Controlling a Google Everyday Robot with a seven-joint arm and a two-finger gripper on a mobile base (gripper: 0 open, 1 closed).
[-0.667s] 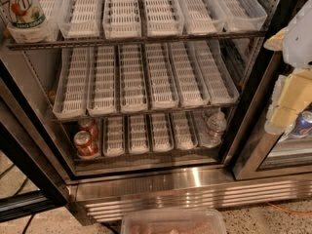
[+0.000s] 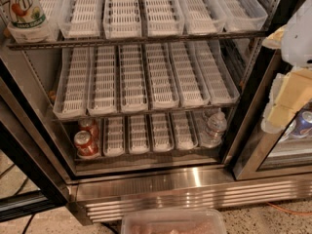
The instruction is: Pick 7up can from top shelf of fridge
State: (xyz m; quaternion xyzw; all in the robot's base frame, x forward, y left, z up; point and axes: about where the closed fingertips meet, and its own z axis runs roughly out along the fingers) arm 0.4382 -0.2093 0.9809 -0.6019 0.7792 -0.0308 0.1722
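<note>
The 7up can [image 2: 22,11], white and green with a red dot, stands upright at the far left end of the top shelf [image 2: 136,39], cut off by the upper left corner. The shelf carries a row of clear trays with white slotted lanes, and the ones I can see hold nothing. The fridge [image 2: 185,189] is open, with its ribbed steel base below. My gripper [image 2: 288,89], white and cream, hangs at the right edge in front of the black door frame. It is far to the right of the can and a little lower.
Two red-orange soda cans [image 2: 87,143] sit at the left of the bottom shelf, and a clear water bottle [image 2: 214,128] at its right. The open door's dark frame [image 2: 24,165] runs along the left. A clear container [image 2: 173,222] lies at the bottom edge. Another can [image 2: 303,123] shows behind glass at right.
</note>
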